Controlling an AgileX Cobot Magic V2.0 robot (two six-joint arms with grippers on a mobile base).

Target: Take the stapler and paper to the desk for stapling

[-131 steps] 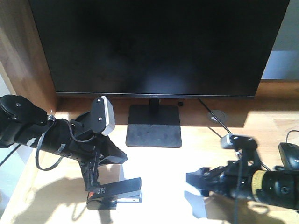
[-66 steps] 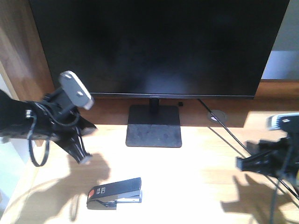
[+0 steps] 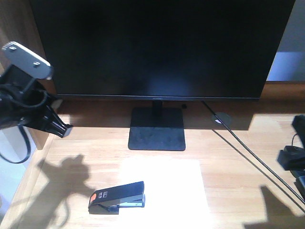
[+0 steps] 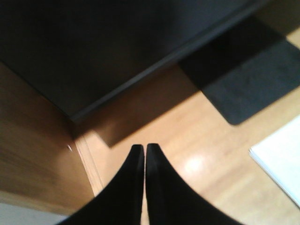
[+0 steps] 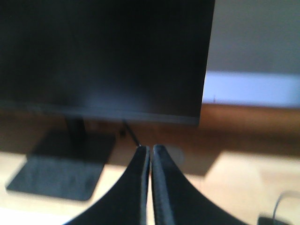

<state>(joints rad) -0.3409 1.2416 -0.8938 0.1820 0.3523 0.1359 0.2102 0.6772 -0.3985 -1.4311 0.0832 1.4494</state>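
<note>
Far left of the front view: left arm raised over the desk's (image 3: 228, 157) left edge, beside a wooden side panel (image 3: 19, 28), grey wrist camera (image 3: 26, 59) on top. Left gripper (image 4: 144, 152) pressed shut, fingertips touching, nothing held; seen in the wrist view above bare wood near the monitor's (image 3: 157, 47) lower left corner.

Next, lower left of centre: stapler (image 3: 117, 197) lying flat on the desk, orange label toward the left, silvery strip along its lower right. Right end resting on the left part of the paper (image 3: 167, 186). Well apart from both grippers.

Centre: paper flat on the desk, brightly sunlit, just in front of the black monitor stand (image 3: 157, 134). One corner of it also visible at the right edge of the left wrist view.

Right of centre: round cable grommet (image 3: 221, 119) with a black cable (image 3: 248, 152) running diagonally toward the right edge.

Far right: only a dark part of the right arm at the frame edge. Right gripper (image 5: 150, 150) closed, fingers meeting at the tips, empty; pointed at the monitor's lower right corner, image blurred.
</note>
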